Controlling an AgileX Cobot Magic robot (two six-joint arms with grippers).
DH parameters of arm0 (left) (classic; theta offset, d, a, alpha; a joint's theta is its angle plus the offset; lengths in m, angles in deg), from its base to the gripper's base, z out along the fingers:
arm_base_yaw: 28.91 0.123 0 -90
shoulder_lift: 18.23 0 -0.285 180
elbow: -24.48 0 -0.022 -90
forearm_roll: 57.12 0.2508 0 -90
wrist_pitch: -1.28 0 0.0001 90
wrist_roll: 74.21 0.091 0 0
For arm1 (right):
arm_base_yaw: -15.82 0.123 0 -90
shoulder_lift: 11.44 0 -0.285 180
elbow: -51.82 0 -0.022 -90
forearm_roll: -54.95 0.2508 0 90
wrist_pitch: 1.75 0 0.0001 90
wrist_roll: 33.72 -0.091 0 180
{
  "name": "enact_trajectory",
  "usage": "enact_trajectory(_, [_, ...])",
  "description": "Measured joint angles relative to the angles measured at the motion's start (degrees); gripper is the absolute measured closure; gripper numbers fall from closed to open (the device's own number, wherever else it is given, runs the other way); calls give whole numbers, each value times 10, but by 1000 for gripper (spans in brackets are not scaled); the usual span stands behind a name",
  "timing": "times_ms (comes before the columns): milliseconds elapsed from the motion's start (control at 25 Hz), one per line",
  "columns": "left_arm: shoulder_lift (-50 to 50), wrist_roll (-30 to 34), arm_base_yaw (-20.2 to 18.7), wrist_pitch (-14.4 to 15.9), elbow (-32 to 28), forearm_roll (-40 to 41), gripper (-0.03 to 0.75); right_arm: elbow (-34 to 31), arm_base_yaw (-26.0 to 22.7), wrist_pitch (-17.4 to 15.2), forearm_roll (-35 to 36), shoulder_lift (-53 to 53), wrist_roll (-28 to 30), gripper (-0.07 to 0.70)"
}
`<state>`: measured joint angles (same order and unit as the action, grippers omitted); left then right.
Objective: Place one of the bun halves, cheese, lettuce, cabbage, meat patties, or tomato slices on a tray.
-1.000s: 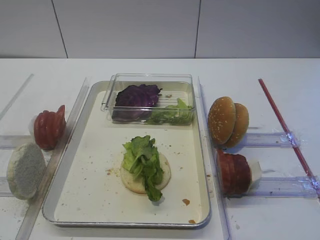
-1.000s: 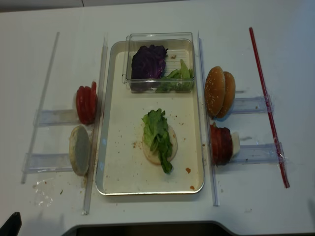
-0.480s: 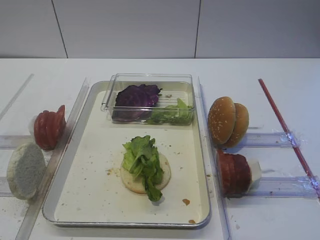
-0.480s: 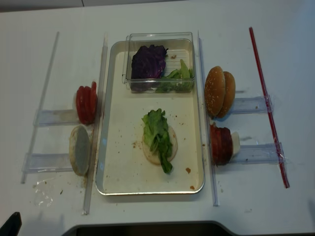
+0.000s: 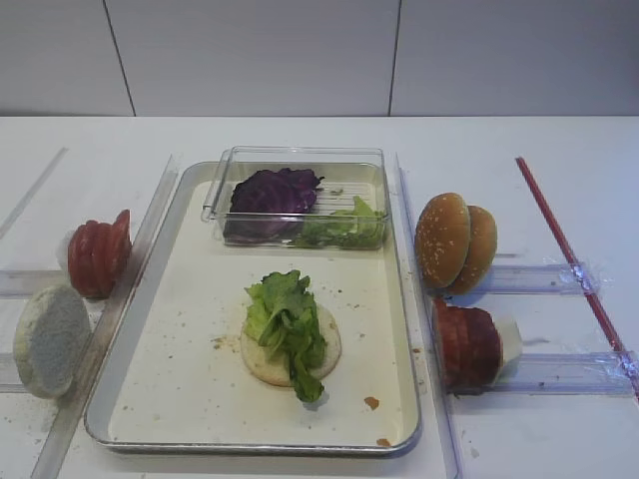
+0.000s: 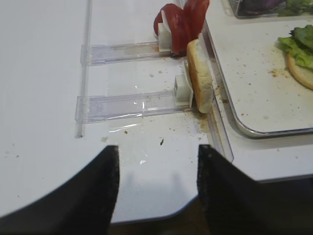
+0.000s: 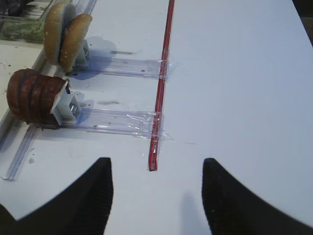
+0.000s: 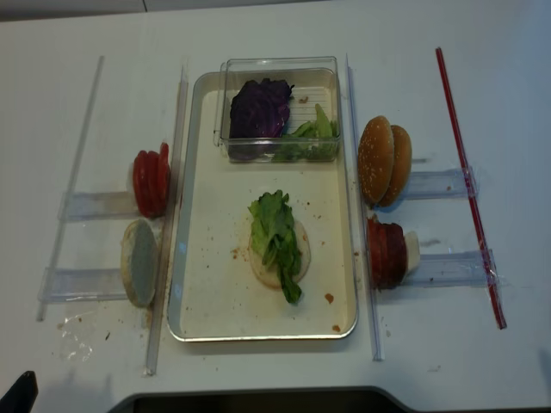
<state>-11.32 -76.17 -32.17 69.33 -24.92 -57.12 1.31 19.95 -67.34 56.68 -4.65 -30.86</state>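
On the silver tray lies a pale flat bun half with green lettuce on top. Purple cabbage and more lettuce fill a clear box at the tray's far end. Left of the tray stand tomato slices and a pale bun half. To its right are sesame bun halves and dark meat patties. No cheese shows. My left gripper hovers open and empty near the table's front edge. My right gripper is open and empty over bare table.
Clear plastic rails run along both long sides of the tray, with clear holders behind the food stacks. A red strip lies on the far right. Crumbs dot the table by the left holders.
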Motion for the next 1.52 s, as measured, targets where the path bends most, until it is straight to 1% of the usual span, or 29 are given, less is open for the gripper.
enact_trajectory(1520, [0,0,0,0,0,0,368,0,0,1,0,0,0,197])
